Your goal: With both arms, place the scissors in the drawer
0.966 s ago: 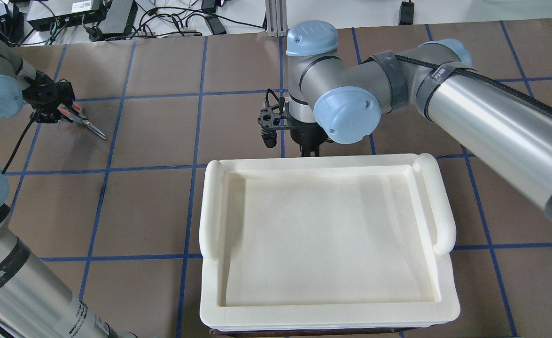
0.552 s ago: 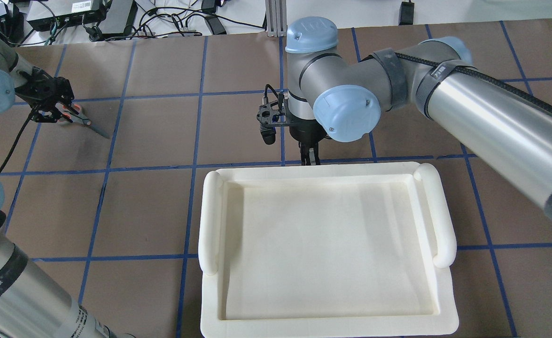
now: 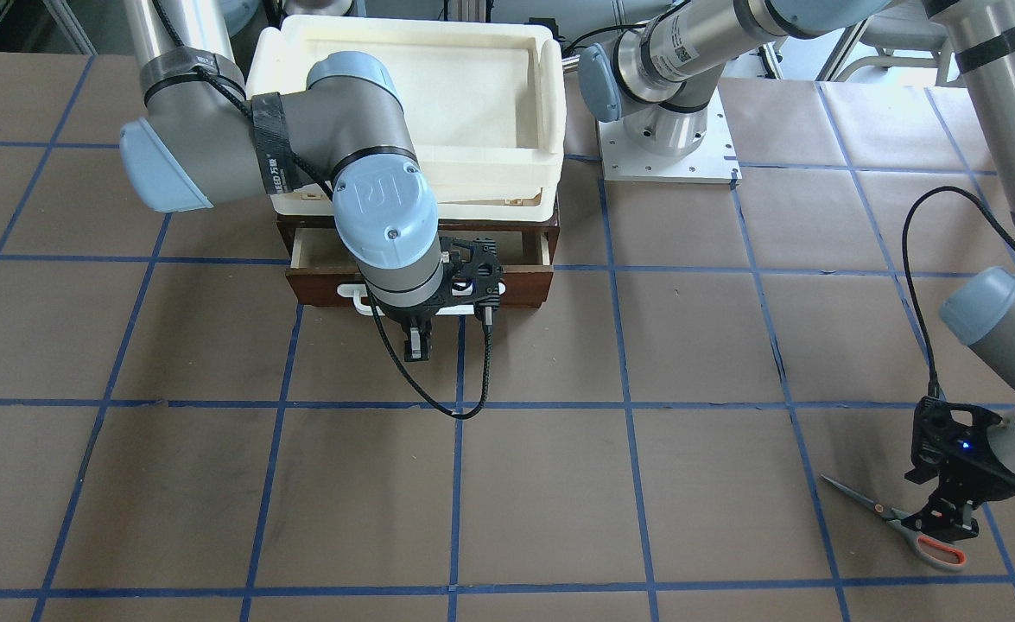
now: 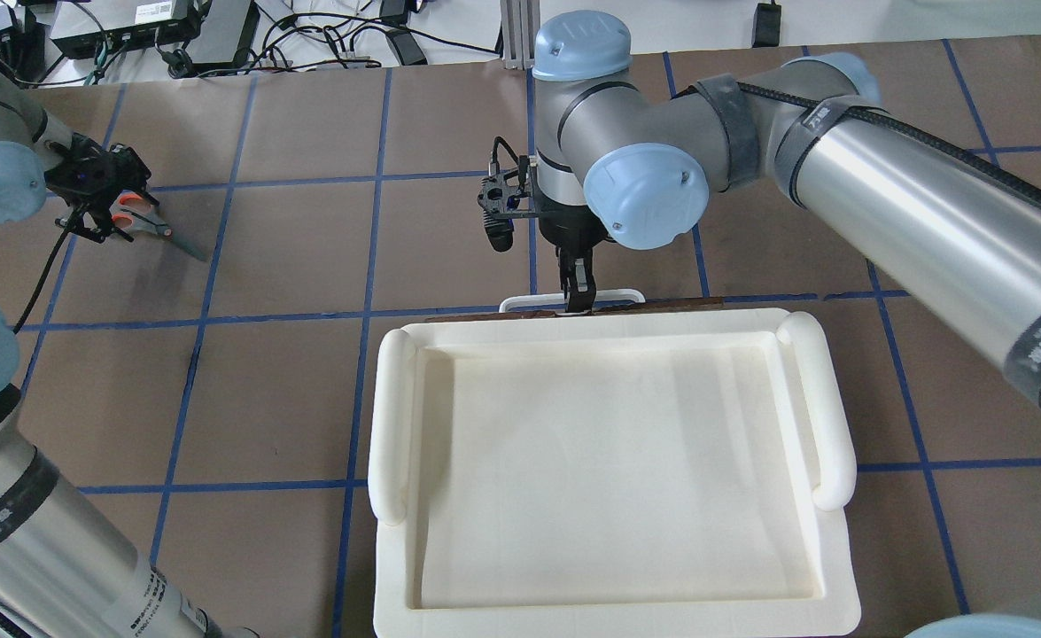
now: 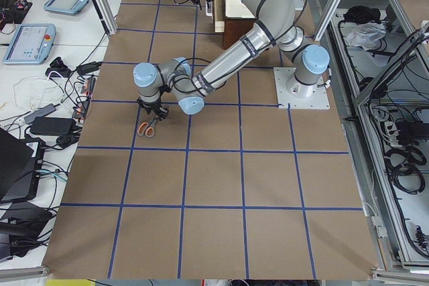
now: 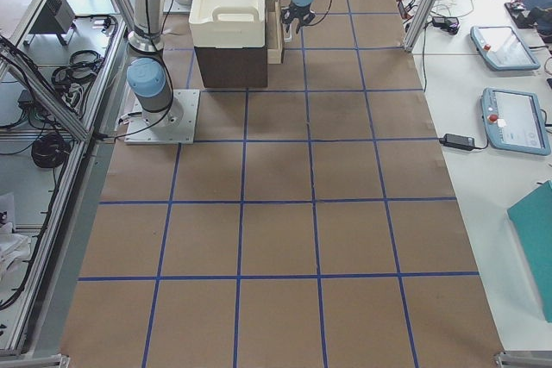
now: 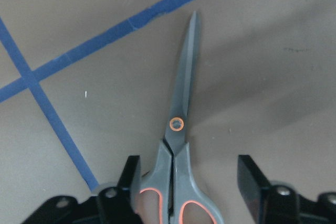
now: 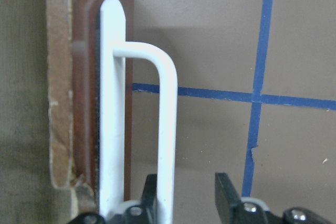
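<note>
The scissors (image 3: 891,517) lie flat on the table at my far left, blades closed; they also show in the overhead view (image 4: 155,227). My left gripper (image 3: 948,521) is open. In the left wrist view (image 7: 189,177) its fingers straddle the orange-lined handles (image 7: 178,208) without touching them. The dark brown drawer (image 3: 507,285) stands slightly open under the tray, showing a strip of its pale inside. My right gripper (image 4: 578,297) is part open around the drawer's white bar handle (image 8: 167,129), which also shows in the overhead view (image 4: 529,301).
A cream-white plastic tray (image 4: 392,416) sits on top of the small cabinet (image 6: 228,66). The left arm's cable (image 3: 913,259) loops above the table. The brown table with blue tape lines (image 3: 628,484) stretches between cabinet and scissors.
The right gripper has moved away from the cabinet with the handle, and the drawer front now shows beyond the tray's far edge. The left gripper has opened wider over the scissors.
</note>
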